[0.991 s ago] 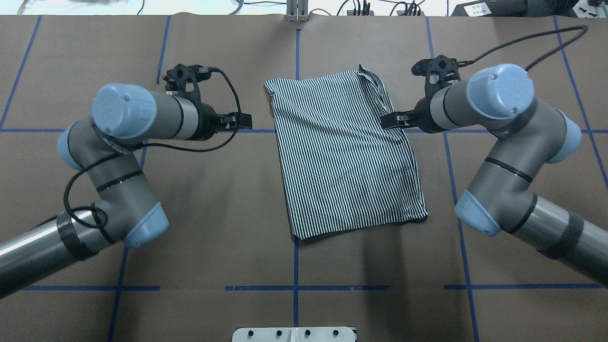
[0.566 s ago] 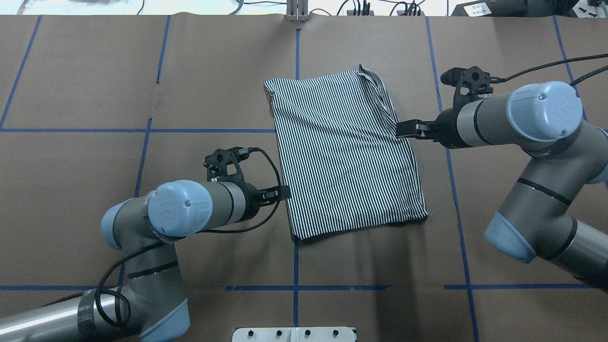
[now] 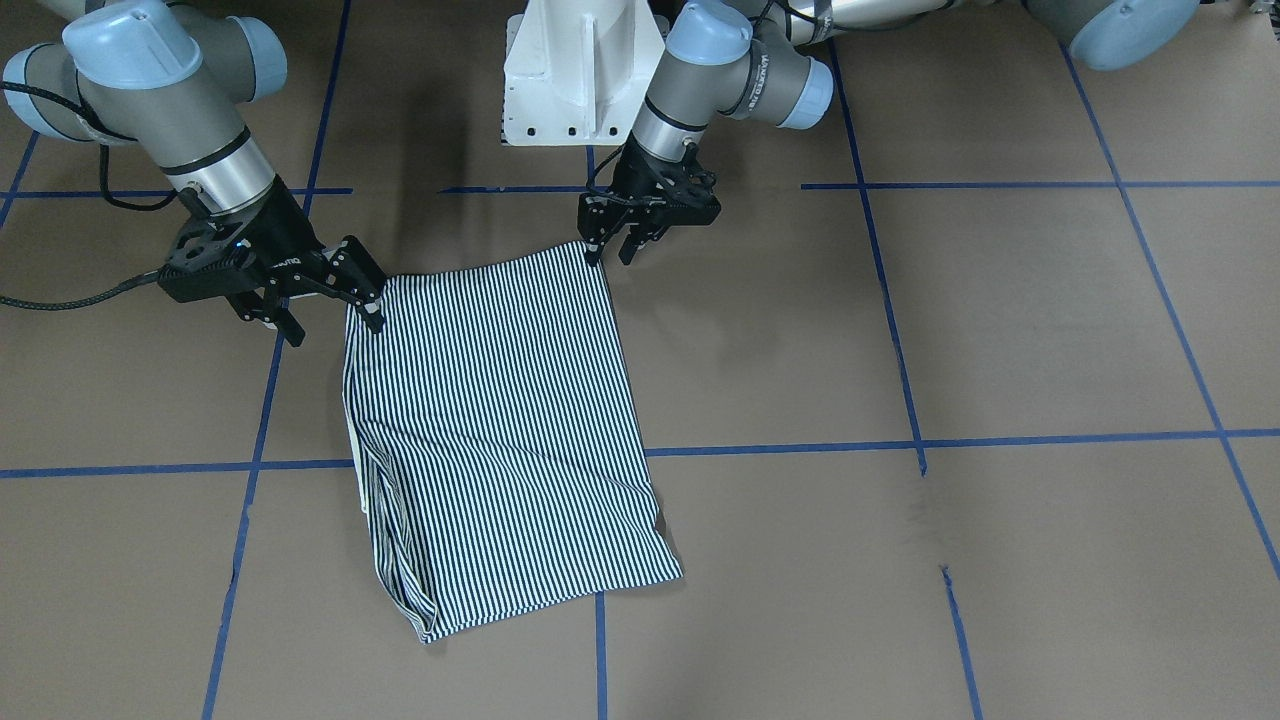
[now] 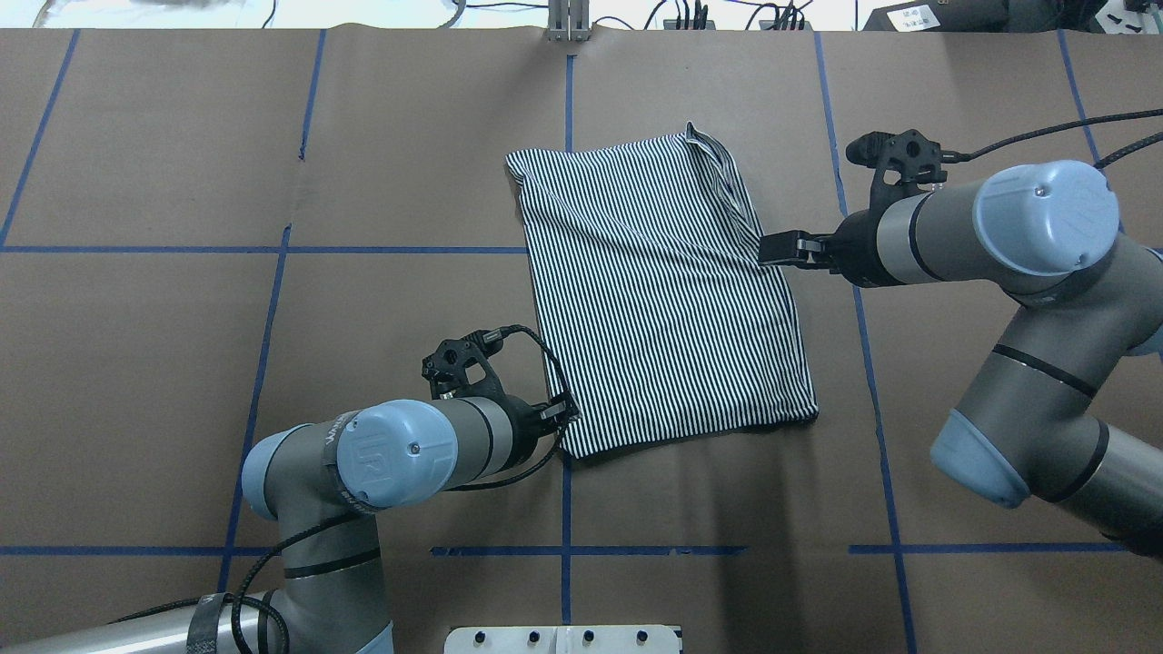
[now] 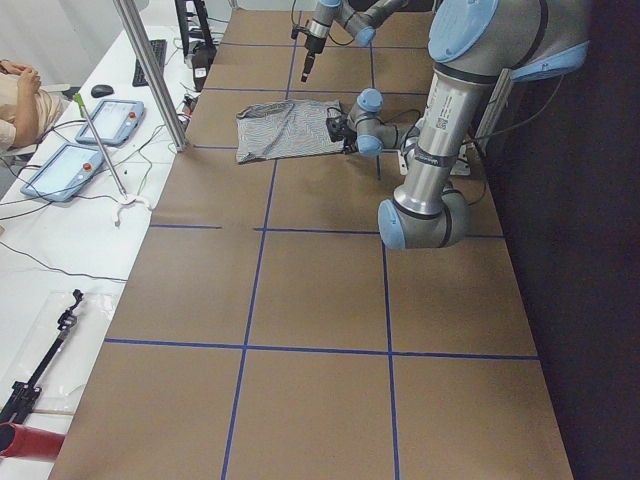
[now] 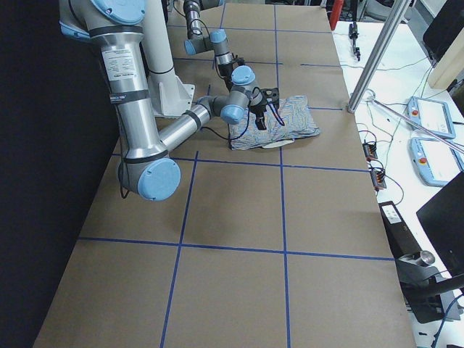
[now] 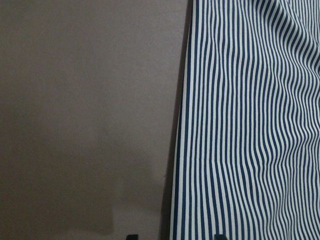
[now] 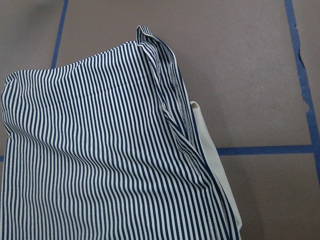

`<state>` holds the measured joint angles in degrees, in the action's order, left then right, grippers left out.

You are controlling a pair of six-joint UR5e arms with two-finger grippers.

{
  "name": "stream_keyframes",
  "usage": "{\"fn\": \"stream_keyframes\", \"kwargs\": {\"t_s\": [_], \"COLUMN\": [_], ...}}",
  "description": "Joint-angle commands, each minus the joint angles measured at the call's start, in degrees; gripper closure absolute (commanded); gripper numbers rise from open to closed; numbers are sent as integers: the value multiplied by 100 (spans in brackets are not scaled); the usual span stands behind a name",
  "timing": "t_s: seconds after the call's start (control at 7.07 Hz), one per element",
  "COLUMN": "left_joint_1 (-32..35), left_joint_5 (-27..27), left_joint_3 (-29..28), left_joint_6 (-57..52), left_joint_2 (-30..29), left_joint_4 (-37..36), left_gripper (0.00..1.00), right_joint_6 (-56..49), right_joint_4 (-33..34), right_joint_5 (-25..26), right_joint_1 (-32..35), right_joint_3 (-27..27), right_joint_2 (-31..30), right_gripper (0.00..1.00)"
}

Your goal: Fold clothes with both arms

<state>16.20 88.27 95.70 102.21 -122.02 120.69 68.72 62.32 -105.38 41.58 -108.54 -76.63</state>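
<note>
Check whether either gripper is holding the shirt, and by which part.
Nothing is held: the left gripper and the right gripper both stand open at edges of the shirt.

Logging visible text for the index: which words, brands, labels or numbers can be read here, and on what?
"ROBOTIQ": small white print on the right hand, front-facing view, barely legible.
"UR": faint logo on the left arm, on its blue joint cap, overhead view.
White label on a dark box at the far table edge: too small to read.
Striped shirt: no readable text.
</note>
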Motion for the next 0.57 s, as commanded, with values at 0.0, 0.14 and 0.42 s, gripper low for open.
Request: {"fn": "stream_keyframes", "kwargs": {"t_s": [0.0, 0.14, 0.42], "left_joint_1": [-12, -12, -12], "left_joint_5": [-3, -11, -3], "left_joint_3": [-104, -270, -386], "left_joint_6": [167, 176, 176], "left_joint_2": [-94, -181, -279], "left_joint_4": [8, 51, 52], "left_gripper": [46, 46, 46], "right_joint_6": [1, 1, 1], "right_joint_4": [0, 0, 0], "right_joint_5": [9, 9, 9], "right_joint_1": [-1, -1, -1], "right_joint_3": [0, 0, -18], "right_joint_2": [-18, -27, -18], "right_gripper": [0, 0, 0]}}
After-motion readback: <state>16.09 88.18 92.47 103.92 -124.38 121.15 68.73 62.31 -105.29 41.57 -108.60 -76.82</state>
